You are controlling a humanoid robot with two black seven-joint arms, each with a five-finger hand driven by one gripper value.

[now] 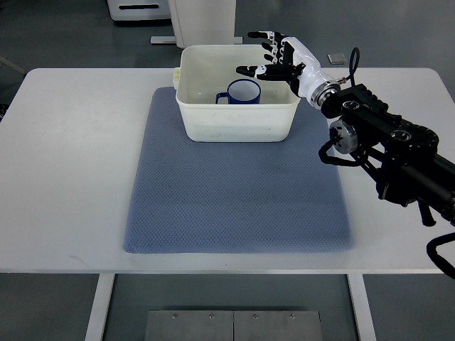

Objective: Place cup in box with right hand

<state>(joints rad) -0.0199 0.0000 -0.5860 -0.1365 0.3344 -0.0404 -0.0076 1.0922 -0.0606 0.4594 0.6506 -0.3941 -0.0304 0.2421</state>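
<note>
- A white box stands at the far end of a blue-grey mat, which lies on a white table.
- The box is rectangular and open-topped, with its long sides running across the picture; its front wall faces the robot.
- Inside the box sits a blue cup with a white inner wall and a dark blue rim.
- The cup stands upright on the box floor, a little right of the box's middle and nearer the front wall than the far wall.
- Its handle points to the picture's left.
- Nothing else can be made out inside the box.
- The right hand hovers over the box's far right corner, its arm reaching in from the right edge of the picture.
- Its fingers are spread and loosely extended toward the left; they grip nothing.
- The thumb points left above the cup's right side, with open space between it and the upper fingers.
- The cup lies just below and to the left of the fingertips, apart from them; whether the thumb tip touches the rim cannot be told from this steep angle, but no finger wraps the cup.
- The rest of the mat in front of the box is bare cloth.
</note>
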